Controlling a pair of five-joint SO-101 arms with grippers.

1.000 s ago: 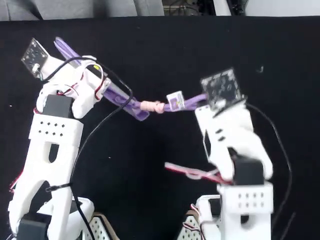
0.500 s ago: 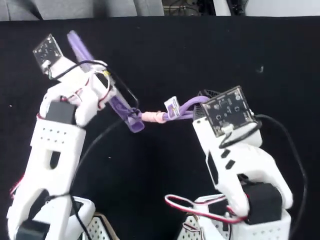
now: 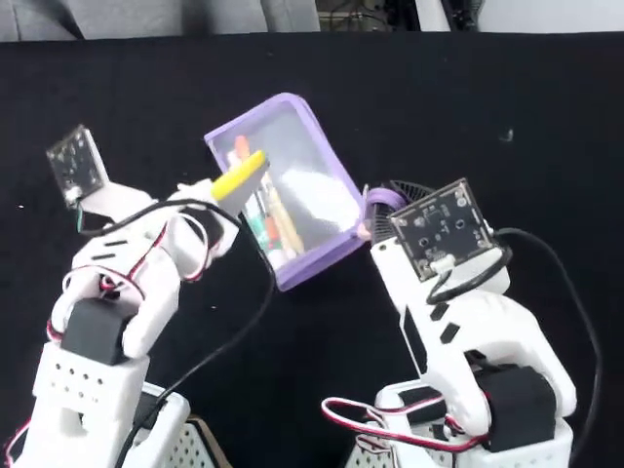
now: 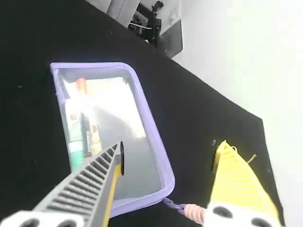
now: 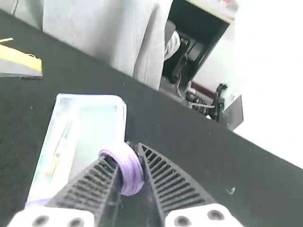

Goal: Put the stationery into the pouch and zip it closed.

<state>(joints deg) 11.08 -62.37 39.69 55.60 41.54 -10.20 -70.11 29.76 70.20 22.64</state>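
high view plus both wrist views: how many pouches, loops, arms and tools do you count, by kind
pouch: 1
purple loop: 1
arms: 2, left arm and right arm
tools: 2, left tool open, right tool shut on the purple loop
total: 6

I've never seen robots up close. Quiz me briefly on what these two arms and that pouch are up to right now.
1. True or false: the left pincer is open.
2. What does the right pincer grip? A) a pen B) the purple loop of the pouch C) nothing
3. Fill in: the stationery lies ___ the pouch.
Key: 1 true; 2 B; 3 inside.
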